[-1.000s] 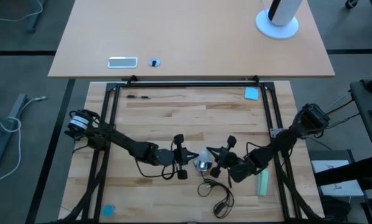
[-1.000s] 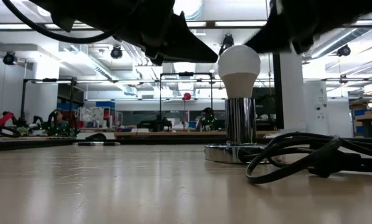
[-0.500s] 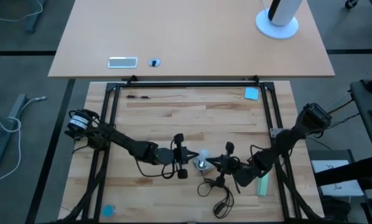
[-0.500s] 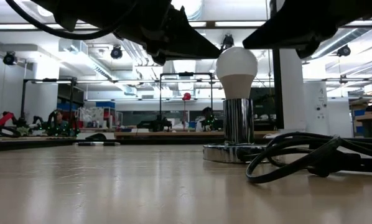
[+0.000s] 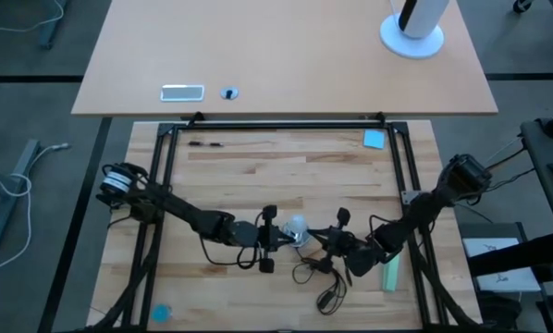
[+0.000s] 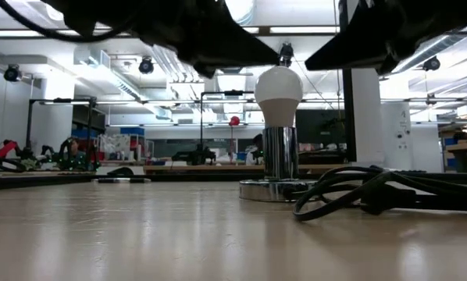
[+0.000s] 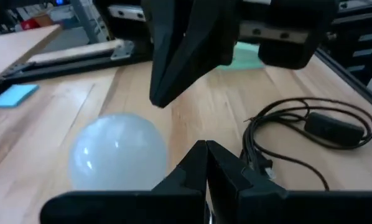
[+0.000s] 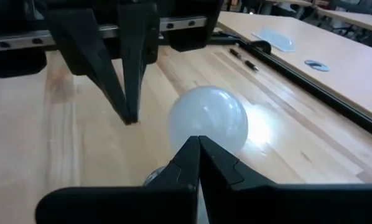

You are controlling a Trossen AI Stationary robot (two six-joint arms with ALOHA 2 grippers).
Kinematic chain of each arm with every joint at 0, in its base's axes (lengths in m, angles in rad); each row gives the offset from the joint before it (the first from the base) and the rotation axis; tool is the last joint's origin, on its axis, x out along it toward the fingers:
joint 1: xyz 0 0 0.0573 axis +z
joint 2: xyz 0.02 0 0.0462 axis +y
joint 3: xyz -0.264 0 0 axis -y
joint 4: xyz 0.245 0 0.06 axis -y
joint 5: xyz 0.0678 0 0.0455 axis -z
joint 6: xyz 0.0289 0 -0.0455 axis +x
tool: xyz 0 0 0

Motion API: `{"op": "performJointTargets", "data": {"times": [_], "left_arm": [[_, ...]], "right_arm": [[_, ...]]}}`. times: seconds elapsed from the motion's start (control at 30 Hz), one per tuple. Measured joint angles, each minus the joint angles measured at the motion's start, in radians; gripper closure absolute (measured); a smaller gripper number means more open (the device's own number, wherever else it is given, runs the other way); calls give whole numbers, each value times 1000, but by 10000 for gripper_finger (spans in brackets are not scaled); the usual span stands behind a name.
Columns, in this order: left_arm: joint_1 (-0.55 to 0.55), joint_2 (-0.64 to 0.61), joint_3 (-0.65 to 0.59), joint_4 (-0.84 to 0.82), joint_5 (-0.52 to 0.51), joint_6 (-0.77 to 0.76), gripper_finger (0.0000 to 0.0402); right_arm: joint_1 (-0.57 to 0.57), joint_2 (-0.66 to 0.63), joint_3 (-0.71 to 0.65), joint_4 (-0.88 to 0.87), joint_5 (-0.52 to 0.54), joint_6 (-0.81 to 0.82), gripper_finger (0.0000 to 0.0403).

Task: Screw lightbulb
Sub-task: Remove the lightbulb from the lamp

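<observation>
Nearest the front edge of the butcher-block wooden tabletop (image 5: 258,176): loose coil of black power cord with inline switch (image 5: 325,294), trailing from the lamp base. Pale green rectangular block (image 5: 390,272) off toward the front right corner, well apart from the action.

Just behind the cord, roughly mid-width: small white frosted pear-shaped lightbulb (image 6: 278,87) standing upright in the polished chrome socket post on a round silver disc base (image 6: 269,190). Seated in the socket, how far threaded in impossible to tell.

Flanking it: left gripper (image 5: 275,237) just beside the bulb on the left, fingers pinched fully together, holding nothing. Right gripper (image 5: 333,242) just beside it on the right, likewise closed with nothing between the fingers. Both tips aimed at the bulb from opposite sides (contact with the glass not resolvable from any view).

Handling, as a judgement: light, thin frosted glass, so fragile and fairly slick; rigid, no give before cracking. Best taken across the widest part of the globe with a moderate squeeze, then turned about the vertical axis. Light base likely to spin or slide along, so other gripper better used bracing the disc or post. Closed fingers must open first.

Farther back: small blue sticky note (image 5: 374,139) near the far right corner, thin dark pen-like item (image 5: 205,143) along the far edge on the left.
</observation>
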Motion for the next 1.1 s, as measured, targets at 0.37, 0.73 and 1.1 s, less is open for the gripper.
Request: {"op": "performJointTargets", "data": {"times": [0.37, 0.73, 1.1], "left_arm": [[23, -29, 0, 1, -413, 77, 401], [39, -4, 0, -2, -281, 8, 401], [27, -6, 0, -27, -263, -60, 401]], "right_arm": [[-8, -31, 2, 12, -3, -13, 403], [-55, -17, 2, 14, -53, -21, 403], [-83, -18, 0, 14, -43, -29, 403]]}}
